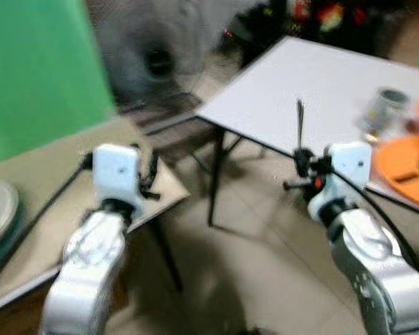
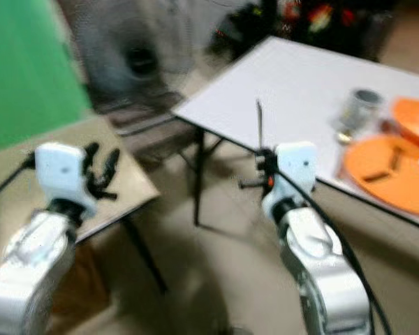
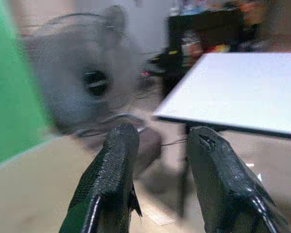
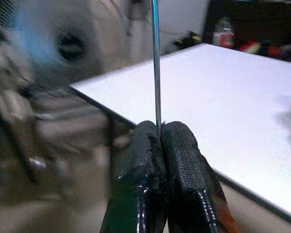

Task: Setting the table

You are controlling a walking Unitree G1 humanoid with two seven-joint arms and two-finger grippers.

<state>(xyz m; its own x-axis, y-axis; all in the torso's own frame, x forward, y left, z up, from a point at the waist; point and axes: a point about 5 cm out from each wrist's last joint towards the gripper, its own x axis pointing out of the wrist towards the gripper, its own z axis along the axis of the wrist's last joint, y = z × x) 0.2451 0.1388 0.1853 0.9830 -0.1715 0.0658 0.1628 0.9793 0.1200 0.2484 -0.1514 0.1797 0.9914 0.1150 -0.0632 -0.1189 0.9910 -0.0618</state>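
No text, label, brand, number or sign can be read anywhere. All four views are blurred, and the coloured items on the dark shelf [image 4: 242, 36] behind the white bench [image 1: 321, 84] are too smeared for any lettering to be made out.

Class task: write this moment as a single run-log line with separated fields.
right gripper: shut on thin metal rod, upright | left gripper: open, empty | white table: ahead, orange plates, cup
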